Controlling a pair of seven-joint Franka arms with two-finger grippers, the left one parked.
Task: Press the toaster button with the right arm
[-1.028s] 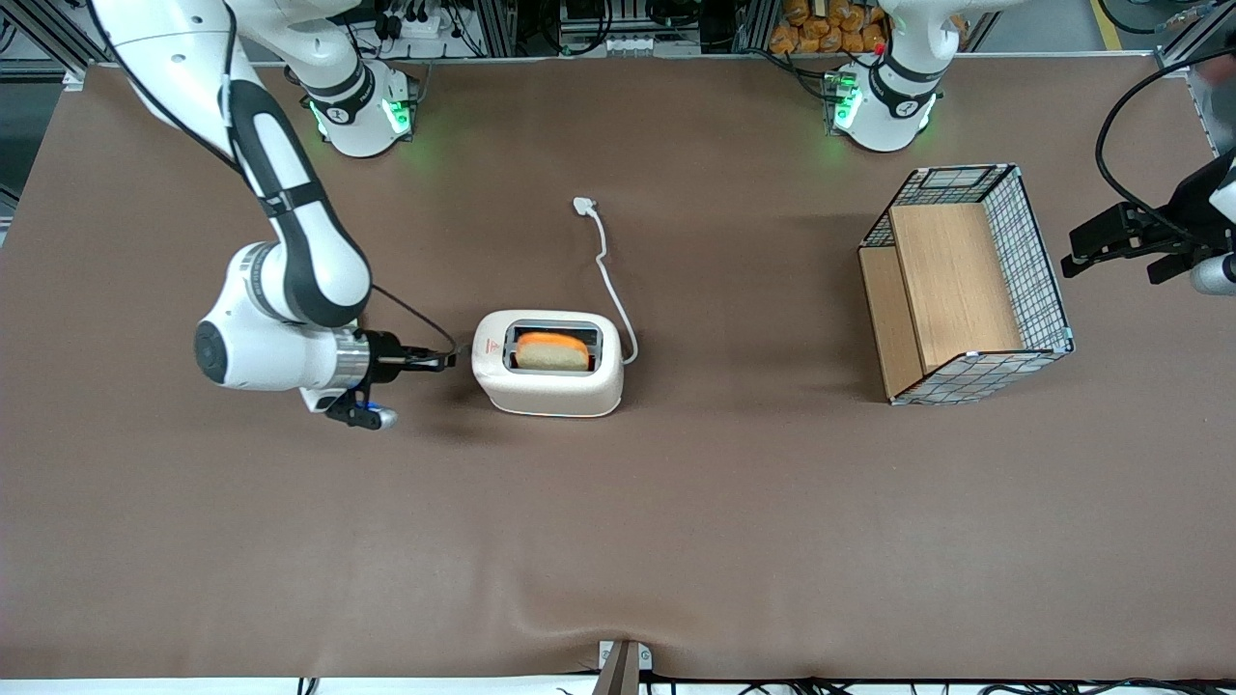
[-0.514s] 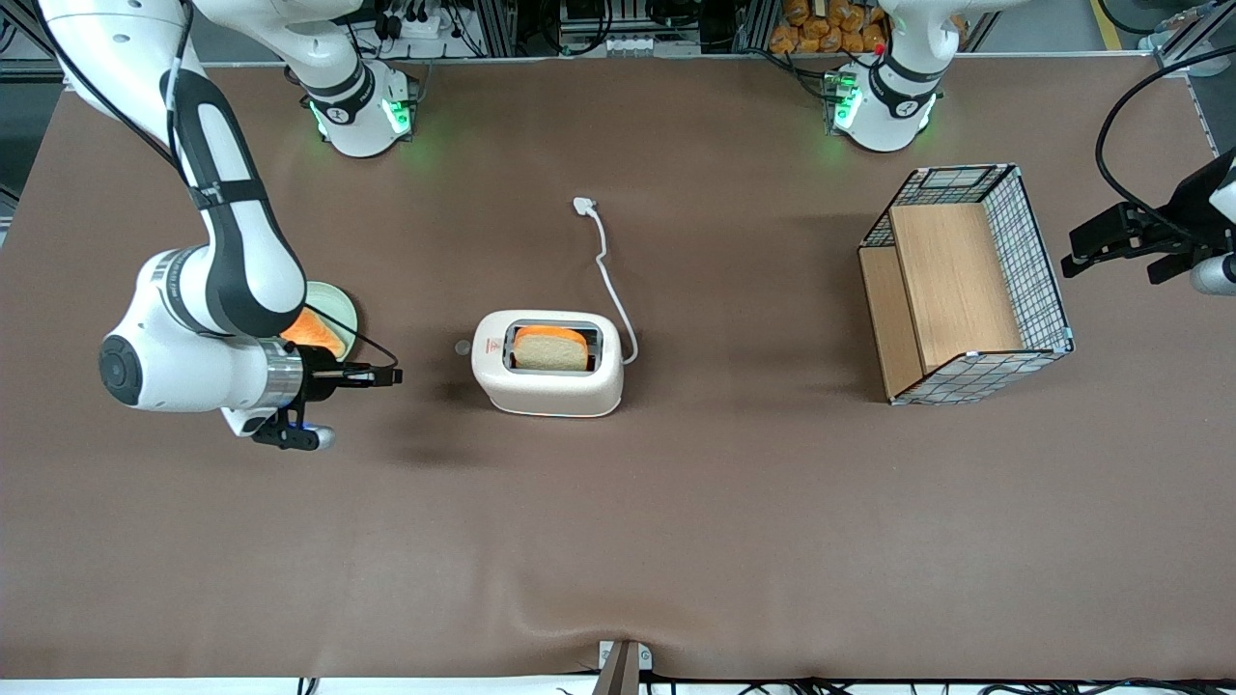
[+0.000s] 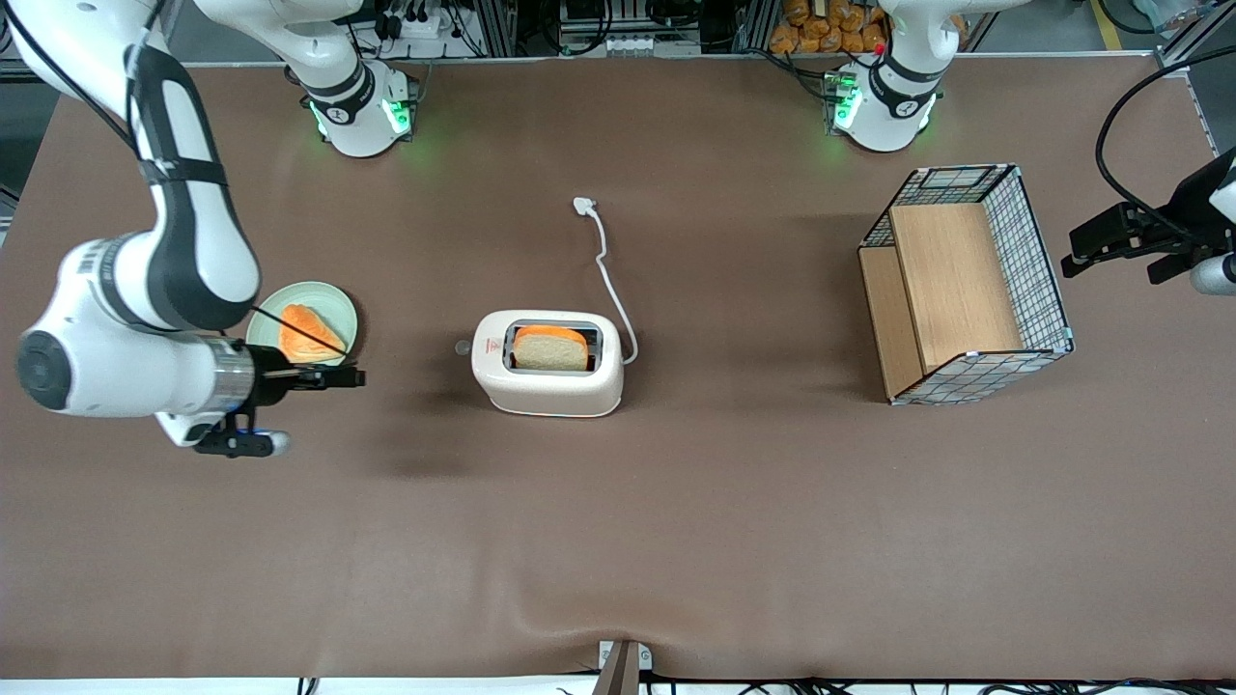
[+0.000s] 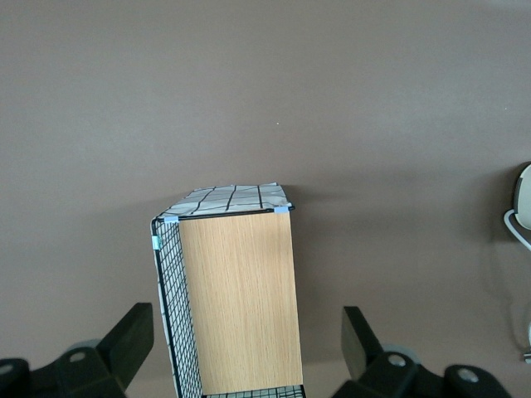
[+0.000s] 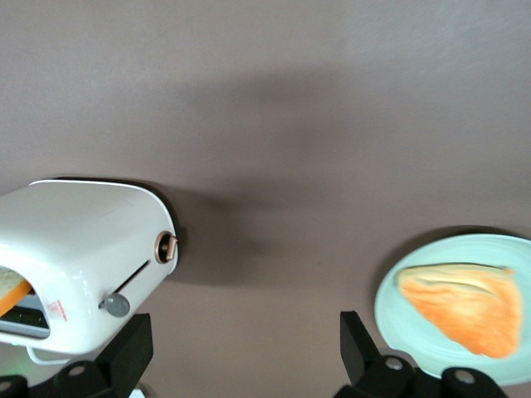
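1. The small cream-white rounded toaster (image 3: pixel 547 375) sits mid-counter (image 3: pixel 676 541), a slice of bread in its slot.
2. Its tiny round grey lever knob (image 5: pixel 117 305) is on the narrow end face turned toward the working arm, at one end of a dark slit; don't take the copper dial (image 5: pixel 166 246) for it.
3. Your slim black end effector (image 3: pixel 350 377) hovers well apart from the toaster, over the rim of the pale green plate (image 3: pixel 333 297) holding an orange-topped slice (image 3: pixel 307 334).
4. The end effector is set wide open; a closed tip would press best.
5. Judgement: approach level, contact squarely, and push along the slit so the tip doesn't slip.
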